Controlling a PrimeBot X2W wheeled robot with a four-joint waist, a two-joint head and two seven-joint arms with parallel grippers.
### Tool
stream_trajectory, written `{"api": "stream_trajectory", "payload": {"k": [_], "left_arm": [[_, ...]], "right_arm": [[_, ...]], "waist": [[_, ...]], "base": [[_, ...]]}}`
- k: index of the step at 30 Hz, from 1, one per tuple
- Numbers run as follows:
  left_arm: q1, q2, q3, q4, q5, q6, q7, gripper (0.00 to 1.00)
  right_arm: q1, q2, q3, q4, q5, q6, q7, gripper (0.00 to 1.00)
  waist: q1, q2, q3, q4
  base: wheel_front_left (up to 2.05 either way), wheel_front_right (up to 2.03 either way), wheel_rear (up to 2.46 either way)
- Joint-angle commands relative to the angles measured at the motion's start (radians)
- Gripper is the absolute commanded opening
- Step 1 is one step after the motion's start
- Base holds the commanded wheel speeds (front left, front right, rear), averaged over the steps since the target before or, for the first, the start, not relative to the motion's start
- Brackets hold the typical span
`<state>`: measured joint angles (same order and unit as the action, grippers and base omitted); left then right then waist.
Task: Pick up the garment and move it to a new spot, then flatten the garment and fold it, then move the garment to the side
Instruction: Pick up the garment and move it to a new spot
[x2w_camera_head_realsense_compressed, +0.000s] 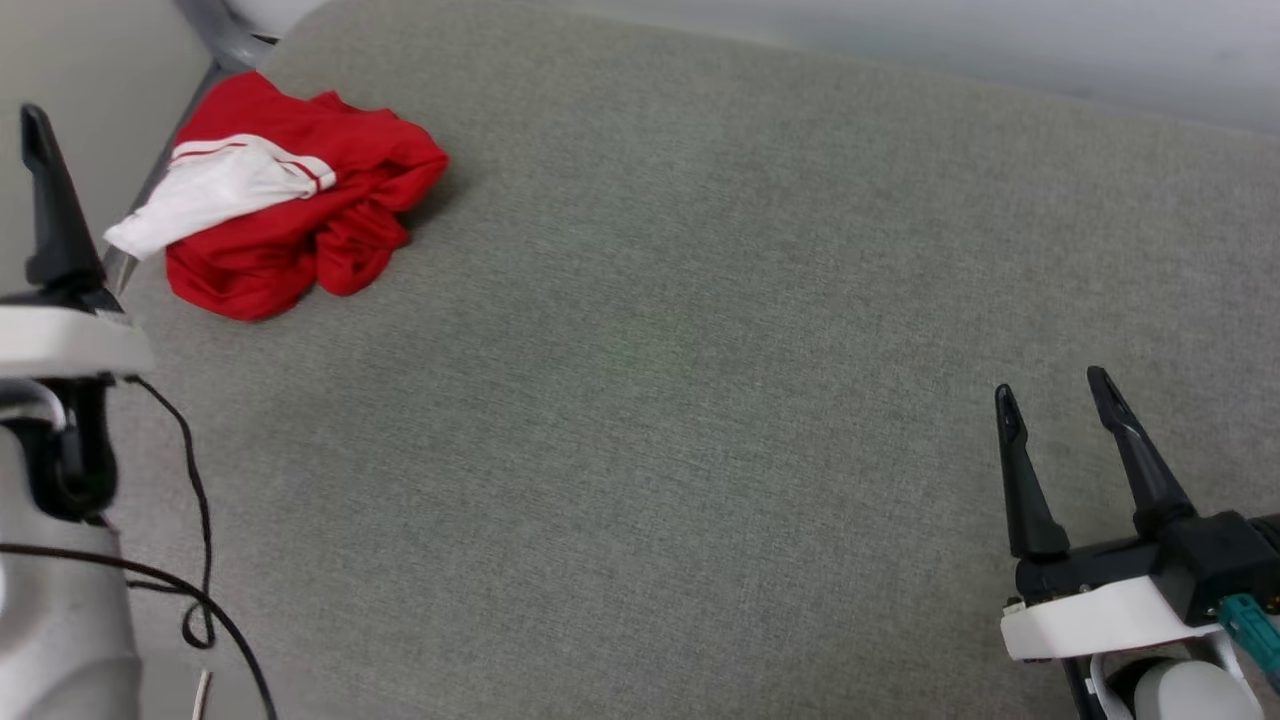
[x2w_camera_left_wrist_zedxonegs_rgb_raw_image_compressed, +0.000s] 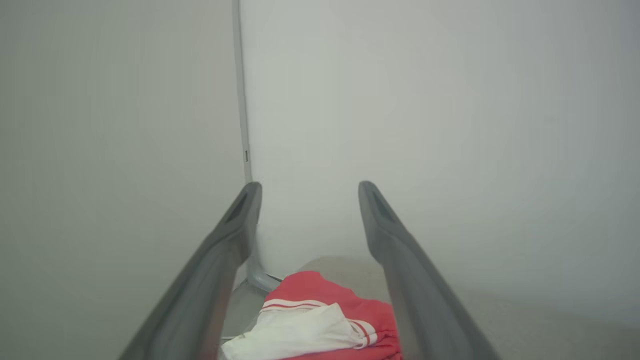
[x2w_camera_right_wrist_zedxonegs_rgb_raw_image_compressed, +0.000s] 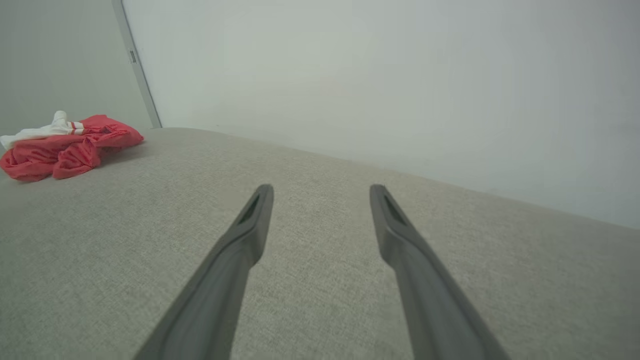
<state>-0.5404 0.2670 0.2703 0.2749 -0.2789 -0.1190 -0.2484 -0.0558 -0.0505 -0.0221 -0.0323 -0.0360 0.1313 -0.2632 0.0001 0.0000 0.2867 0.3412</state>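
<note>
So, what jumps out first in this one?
A crumpled red thin-fabric shirt with a white striped-trim sleeve grabs the eye, bunched at the far left corner of the grey woven-fabric surface. The right claw is open at the lower right, well away from it; the left claw, open too, is close beside the shirt.

No lettering is readable. The crumpled garment (x2w_camera_head_realsense_compressed: 290, 200) shows plain folds only. A tag (x2w_camera_left_wrist_zedxonegs_rgb_raw_image_compressed: 246, 155) on the grey post (x2w_camera_left_wrist_zedxonegs_rgb_raw_image_compressed: 242, 100) behind it is too small to read.
</note>
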Motion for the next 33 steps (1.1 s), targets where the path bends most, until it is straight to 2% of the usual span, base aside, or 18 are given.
{"api": "stream_trajectory", "payload": {"k": [1, 5, 9, 16, 21, 25, 33], "left_arm": [[-0.023, 0.015, -0.001, 0.007, -0.010, -0.004, 0.006, 1.00], [-0.143, 0.114, -0.055, 0.095, -0.103, -0.010, 0.109, 1.00], [-0.232, 0.213, -0.150, 0.166, -0.233, -0.010, 0.264, 1.00], [-0.342, 0.346, -0.288, 0.280, -0.470, -0.010, 0.645, 1.00], [-0.381, 0.419, -0.364, 0.334, -0.559, -0.010, 0.817, 1.00], [-0.396, 0.435, -0.411, 0.387, -0.616, -0.011, 0.883, 1.00], [-0.408, 0.401, -0.515, 0.504, -0.649, -0.010, 0.938, 1.00]], "right_arm": [[-0.014, 0.001, -0.002, -0.007, -0.001, -0.001, -0.002, 1.00], [-0.033, 0.001, -0.010, -0.031, -0.022, -0.001, -0.002, 1.00], [-0.051, 0.000, -0.023, -0.054, -0.041, -0.001, -0.002, 1.00], [-0.071, 0.000, -0.031, -0.097, -0.072, -0.001, -0.002, 1.00], [-0.090, -0.005, -0.034, -0.119, -0.087, -0.001, -0.002, 1.00], [-0.098, -0.009, -0.039, -0.129, -0.093, -0.001, -0.002, 1.00], [-0.114, -0.022, -0.048, -0.129, -0.097, -0.001, -0.001, 1.00]], "waist": [[-0.0001, 0.0000, 0.053, -0.038], [-0.0001, 0.0000, 0.117, -0.055], [-0.0001, 0.0000, 0.164, -0.067], [-0.0001, 0.0000, 0.239, -0.089], [-0.0001, 0.0000, 0.297, -0.108], [-0.0001, 0.0000, 0.336, -0.116], [-0.0001, 0.0000, 0.384, -0.121]], "base": [[0.00, 0.00, 0.00], [0.00, 0.00, 0.00], [0.00, 0.00, 0.00], [0.00, 0.00, 0.00], [0.00, 0.00, 0.00], [0.00, 0.00, 0.00], [0.00, 0.00, 0.00]]}}
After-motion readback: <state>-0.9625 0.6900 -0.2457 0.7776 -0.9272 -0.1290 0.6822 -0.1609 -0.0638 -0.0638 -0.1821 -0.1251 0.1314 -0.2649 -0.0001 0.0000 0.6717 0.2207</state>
